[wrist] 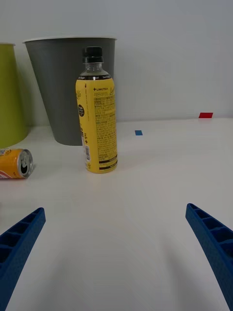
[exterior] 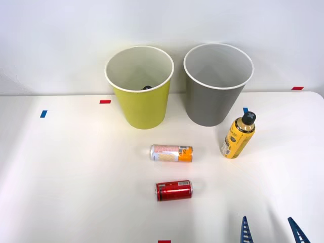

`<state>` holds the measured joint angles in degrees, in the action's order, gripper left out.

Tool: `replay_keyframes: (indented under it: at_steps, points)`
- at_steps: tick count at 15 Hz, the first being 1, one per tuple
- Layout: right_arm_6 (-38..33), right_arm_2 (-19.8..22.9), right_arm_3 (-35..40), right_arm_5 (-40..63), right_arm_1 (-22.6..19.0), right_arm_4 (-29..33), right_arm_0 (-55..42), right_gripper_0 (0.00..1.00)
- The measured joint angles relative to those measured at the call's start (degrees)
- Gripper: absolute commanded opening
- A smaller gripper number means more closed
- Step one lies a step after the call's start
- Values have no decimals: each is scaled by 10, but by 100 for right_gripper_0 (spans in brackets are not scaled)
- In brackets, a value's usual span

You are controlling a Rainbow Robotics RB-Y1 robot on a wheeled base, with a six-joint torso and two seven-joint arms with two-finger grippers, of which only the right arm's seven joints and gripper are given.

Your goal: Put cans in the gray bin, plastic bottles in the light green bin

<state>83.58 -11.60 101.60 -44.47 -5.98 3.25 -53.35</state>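
Note:
A yellow plastic bottle [exterior: 238, 136] [wrist: 97, 114] with a black cap stands upright just in front of the gray bin [exterior: 217, 88] [wrist: 63, 82]. The light green bin [exterior: 140, 86] [wrist: 10, 95] stands left of it, with a dark cap [exterior: 147, 87] showing inside. Two cans lie on their sides mid-table: a pale pink-white and orange one [exterior: 171, 153] [wrist: 14, 164] and, nearer me, a red one [exterior: 174, 190]. My right gripper [exterior: 273, 234] [wrist: 114, 252] is open at the front right, nothing between its blue fingers, well short of the yellow bottle.
Small red [exterior: 105, 102] and blue [exterior: 43, 114] tape marks dot the white table [exterior: 76, 177]. A white wall rises right behind the bins. The table's right edge curves away near a red mark [exterior: 297, 88].

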Motion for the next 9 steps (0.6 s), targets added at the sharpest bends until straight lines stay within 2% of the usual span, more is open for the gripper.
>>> replay_keyframes:
  at_steps: [9]
  points:
    - [0, 0, 0, 0, 0, 0, 0, 100]
